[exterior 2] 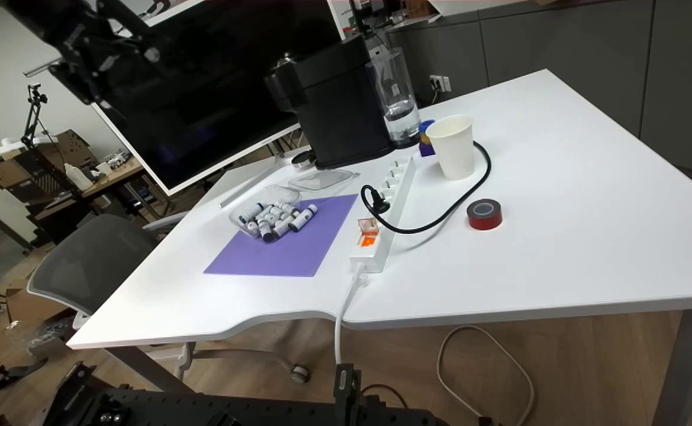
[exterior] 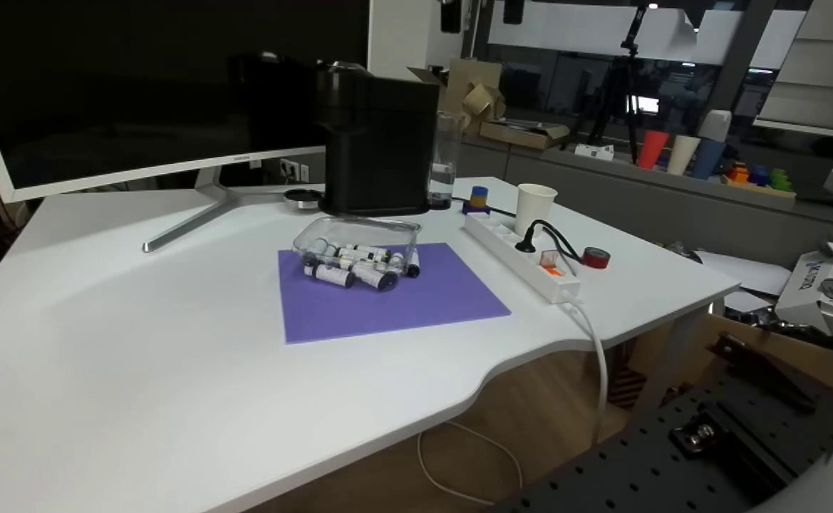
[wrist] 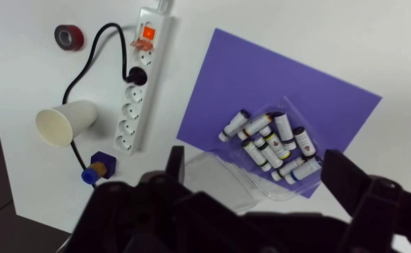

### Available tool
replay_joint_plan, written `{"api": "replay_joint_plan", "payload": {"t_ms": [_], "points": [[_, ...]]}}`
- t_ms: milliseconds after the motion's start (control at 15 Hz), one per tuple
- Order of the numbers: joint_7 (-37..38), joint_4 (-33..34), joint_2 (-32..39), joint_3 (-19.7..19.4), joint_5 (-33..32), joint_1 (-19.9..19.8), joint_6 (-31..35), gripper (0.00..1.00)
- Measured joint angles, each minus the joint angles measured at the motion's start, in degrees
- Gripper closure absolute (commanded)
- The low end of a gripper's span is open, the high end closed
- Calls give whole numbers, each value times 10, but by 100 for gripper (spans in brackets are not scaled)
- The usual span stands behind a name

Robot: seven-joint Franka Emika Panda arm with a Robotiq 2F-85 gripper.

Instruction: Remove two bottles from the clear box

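Small capped bottles [wrist: 284, 128] lie on their sides, crowded together, in a low clear box [wrist: 279, 192] set mostly on a purple mat [wrist: 226, 88] and reaching past one of its edges. A lone bottle [wrist: 235, 123] rests outside on the mat, just beside the box wall. A clear lid [wrist: 219, 182] lies open next to the box, on the side toward a bulky black machine [exterior: 387, 149]. The robot's gripper [wrist: 254, 158] hangs above the scene, fingers [wrist: 175, 165] spread wide apart, one hiding part of the mat's edge in the wrist view. Beside the machine, a tall clear vessel [exterior 2: 402, 112] holds clear liquid in its lower part. A white power strip [exterior: 516, 256], fitted with a black plug [wrist: 137, 76], runs between the mat and an upright paper cup [exterior 2: 455, 148]. A roll of tape [exterior 2: 484, 214] lies near the strip on the white desk [exterior 2: 588, 236].
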Motion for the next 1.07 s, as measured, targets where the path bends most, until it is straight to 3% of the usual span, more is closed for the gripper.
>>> {"api": "replay_joint_plan", "payload": {"t_ms": [267, 667, 1067], "points": [[-4, 46, 120, -2, -19, -13, 49, 0], [-61, 162, 291, -2, -4, 7, 17, 0], [-70, 197, 335, -3, -4, 11, 8, 0]]}}
